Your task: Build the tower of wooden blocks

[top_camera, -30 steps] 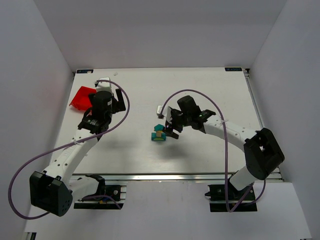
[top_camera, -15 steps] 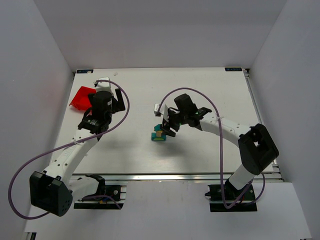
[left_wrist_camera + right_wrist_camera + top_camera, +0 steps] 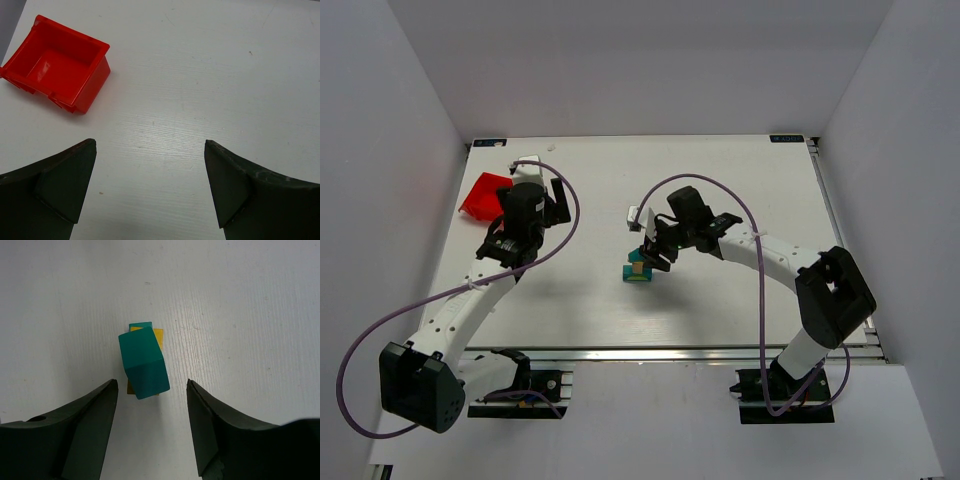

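Well above the table [image 3: 750,180], our left gripper [image 3: 150,145] hangs wide open near the red bin [image 3: 55,70]. Our right gripper [image 3: 151,385] straddles the wood block tower [image 3: 638,268] mid-table, jaws apart. The teal top block [image 3: 143,367] looks twisted, so we'd squeeze gently and centred or it'll topple.
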Controlling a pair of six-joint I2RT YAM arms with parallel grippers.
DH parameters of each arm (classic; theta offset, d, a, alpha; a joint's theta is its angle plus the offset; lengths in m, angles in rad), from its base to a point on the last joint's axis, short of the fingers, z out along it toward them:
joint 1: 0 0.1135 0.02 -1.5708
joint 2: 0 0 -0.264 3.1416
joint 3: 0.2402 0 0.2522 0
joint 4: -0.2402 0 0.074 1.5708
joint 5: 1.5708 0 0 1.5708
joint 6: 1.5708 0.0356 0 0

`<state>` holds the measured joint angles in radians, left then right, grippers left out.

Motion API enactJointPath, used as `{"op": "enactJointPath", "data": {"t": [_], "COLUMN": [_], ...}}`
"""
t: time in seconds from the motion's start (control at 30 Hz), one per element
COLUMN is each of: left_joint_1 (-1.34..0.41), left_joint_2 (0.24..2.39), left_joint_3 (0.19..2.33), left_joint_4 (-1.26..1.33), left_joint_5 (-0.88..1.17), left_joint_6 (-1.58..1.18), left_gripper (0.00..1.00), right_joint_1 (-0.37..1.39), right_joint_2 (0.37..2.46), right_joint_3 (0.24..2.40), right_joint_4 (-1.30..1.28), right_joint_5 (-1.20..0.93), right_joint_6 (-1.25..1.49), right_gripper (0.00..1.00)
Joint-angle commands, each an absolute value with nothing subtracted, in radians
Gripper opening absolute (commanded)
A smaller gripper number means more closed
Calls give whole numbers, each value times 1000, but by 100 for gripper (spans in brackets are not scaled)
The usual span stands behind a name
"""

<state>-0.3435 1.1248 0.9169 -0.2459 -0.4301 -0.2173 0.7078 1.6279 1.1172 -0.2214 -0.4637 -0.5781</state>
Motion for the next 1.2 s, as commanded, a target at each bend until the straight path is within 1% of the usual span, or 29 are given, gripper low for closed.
{"op": "enactJointPath", "data": {"t": [0.0,0.3,0.5,0.73,0.93,1.17], "left_joint_1": [-348,-350,-351,-351,-351,-353], "left_joint_2": [1101,1097,1097,1097,1097,1095], "left_joint_3": [907,902,900,899,899,897], "left_joint_4": [-229,-225,-227,-224,-224,-227], "left_joint_5": [-433,-428,-428,-430,-426,-425], "left_joint_6": [-209,-207,-206,-202,-201,-201], "left_gripper": [98,98,98,96,97,96], "right_joint_1": [710,713,715,716,719,727], "right_joint_2": [1634,1626,1637,1643,1643,1649], "right_joint_3": [1157,1154,1164,1169,1172,1181], "right_joint_4": [-232,-239,-239,-241,-249,-264], "right_joint_5": [-502,-528,-526,-522,-528,-522], "right_joint_6": [-571,-586,-583,-583,-583,-591], "right_gripper": [63,62,58,57,52,52]}}
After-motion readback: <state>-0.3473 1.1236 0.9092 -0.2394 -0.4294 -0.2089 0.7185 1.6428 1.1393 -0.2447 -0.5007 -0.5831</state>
